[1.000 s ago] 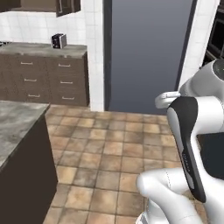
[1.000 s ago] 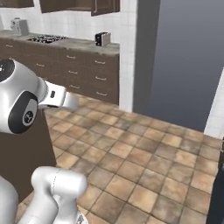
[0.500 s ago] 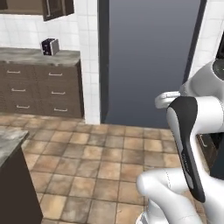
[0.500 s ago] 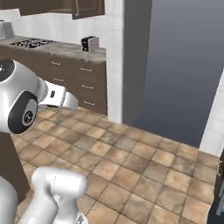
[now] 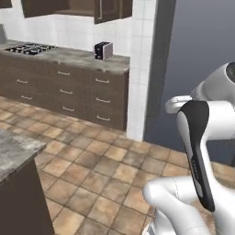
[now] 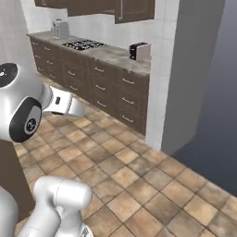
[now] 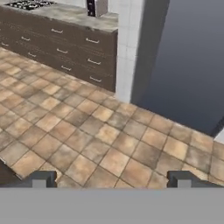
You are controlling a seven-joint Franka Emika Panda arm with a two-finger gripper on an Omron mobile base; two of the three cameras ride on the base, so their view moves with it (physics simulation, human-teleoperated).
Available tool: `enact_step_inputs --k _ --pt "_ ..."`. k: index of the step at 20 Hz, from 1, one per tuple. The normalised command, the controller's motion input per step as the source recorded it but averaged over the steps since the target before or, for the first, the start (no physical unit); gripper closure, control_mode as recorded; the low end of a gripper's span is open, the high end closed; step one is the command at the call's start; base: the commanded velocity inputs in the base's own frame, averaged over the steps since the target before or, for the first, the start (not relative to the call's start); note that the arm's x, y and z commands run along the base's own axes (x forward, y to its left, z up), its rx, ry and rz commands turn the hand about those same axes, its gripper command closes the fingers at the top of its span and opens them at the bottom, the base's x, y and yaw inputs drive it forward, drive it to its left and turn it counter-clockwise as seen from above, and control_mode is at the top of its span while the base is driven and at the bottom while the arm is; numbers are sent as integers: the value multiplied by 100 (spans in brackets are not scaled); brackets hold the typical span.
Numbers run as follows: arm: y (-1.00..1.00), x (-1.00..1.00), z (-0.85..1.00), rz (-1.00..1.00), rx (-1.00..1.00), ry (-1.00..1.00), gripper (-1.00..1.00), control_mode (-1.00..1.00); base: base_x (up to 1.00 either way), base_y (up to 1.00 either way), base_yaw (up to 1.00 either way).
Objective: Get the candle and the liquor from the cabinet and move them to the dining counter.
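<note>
My gripper [image 7: 113,180] is open, with nothing between its two dark fingertips [image 7: 41,179], and it looks down over brown floor tiles. The candle and the liquor are out of view. The dark brown cabinet [image 5: 108,8] hangs above the marble worktop, with just its lower part in frame; it also sits at the top of the right base view as the cabinet [image 6: 134,9]. A grey marble corner of the dining counter [image 5: 13,153] juts in at the lower left, close beside the base.
A silver toaster [image 5: 103,49] stands on the narrow marble worktop [image 5: 69,57] over brown drawers, with a stove top [image 5: 30,47] to its left. A tall grey wall panel [image 6: 199,69] rises to the right. Tiled floor [image 7: 87,127] lies open ahead.
The whole picture has shifted, so the base has moved. The worktop and toaster now sit further right and the stove top has come into view. The arm holds the same pose, gripper still open.
</note>
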Motion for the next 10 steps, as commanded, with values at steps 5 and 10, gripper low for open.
enact_step_inputs --k 5,10 --pt "0 0 0 0 0 0 -100 100 73 -6 78" --pt "0 0 0 0 0 0 -100 100 73 -42 63"
